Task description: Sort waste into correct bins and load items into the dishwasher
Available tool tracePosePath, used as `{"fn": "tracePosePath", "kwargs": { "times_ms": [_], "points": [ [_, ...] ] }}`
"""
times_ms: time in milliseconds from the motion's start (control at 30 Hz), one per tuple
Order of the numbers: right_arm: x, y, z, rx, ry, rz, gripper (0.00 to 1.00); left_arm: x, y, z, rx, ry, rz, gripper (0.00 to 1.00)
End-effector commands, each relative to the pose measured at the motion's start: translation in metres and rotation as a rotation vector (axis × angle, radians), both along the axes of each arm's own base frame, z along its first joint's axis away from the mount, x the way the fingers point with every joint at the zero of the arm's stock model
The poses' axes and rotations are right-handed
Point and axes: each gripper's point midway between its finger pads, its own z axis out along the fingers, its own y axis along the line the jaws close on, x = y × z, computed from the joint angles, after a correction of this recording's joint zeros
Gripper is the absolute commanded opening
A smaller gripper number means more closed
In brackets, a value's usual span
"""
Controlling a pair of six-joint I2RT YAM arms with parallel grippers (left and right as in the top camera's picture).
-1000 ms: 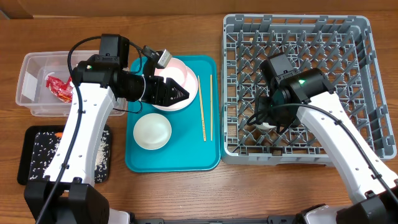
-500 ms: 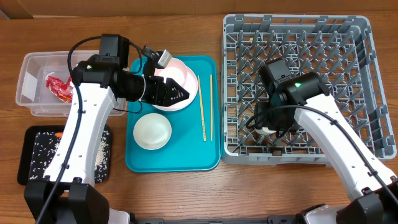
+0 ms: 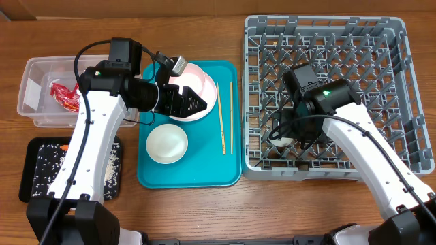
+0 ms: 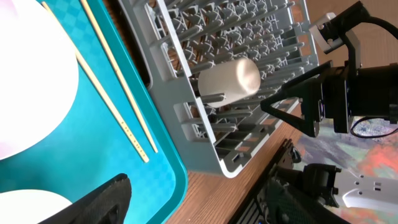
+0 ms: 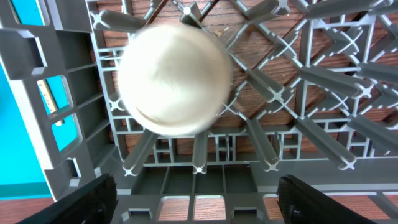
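Overhead, the right gripper (image 3: 289,133) hangs low over the lower left of the rack (image 3: 381,41). In the right wrist view its two dark fingers stand wide apart at the bottom corners with nothing between them. The cup (image 5: 174,78), smooth, white and round, stands among the pegs in the upper left of that frame, apart from both fingers. Loading the cup looks done. The step in hand is dish loading.

The left gripper (image 3: 194,102) hovers over the pale pink plate (image 3: 204,85) at the top of the teal tray (image 3: 204,177). Both fingers show in its own view, wide apart, so it is open and has hold of nothing.

Next the plate's thin, glossy rim would need a firm edge pinch. The bowl (image 3: 167,143) is matte and deep-sided. The chopsticks (image 3: 225,119) are slim wood lying flat, awkward to lift.

A crinkled red wrapper (image 3: 65,95) sits in the clear tub (image 3: 34,82), with the speckled black tray (image 3: 41,170) below it.
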Motion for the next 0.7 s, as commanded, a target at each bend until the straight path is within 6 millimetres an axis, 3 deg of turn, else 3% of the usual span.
{"fn": "tracePosePath", "kwargs": {
  "times_ms": [0,167,333,567,667],
  "points": [
    [0.0,0.002,-0.001,0.005,0.0,0.005,0.87,0.001,0.0,0.007,0.001,-0.018,0.002,0.73],
    [0.005,0.002,0.003,0.007,-0.019,0.006,0.87,0.009,0.018,-0.003,0.106,0.006,0.1,0.72],
    [0.018,0.005,0.016,0.026,-0.074,0.027,0.87,0.011,0.048,-0.013,0.283,0.038,0.255,0.7],
    [0.03,0.046,0.027,0.243,-0.114,0.065,0.87,-0.004,0.107,-0.038,0.611,0.143,0.45,0.75],
    [0.031,0.056,0.031,0.298,-0.117,0.078,0.87,-0.01,0.115,-0.041,0.654,0.176,0.484,0.82]
  ]
}}
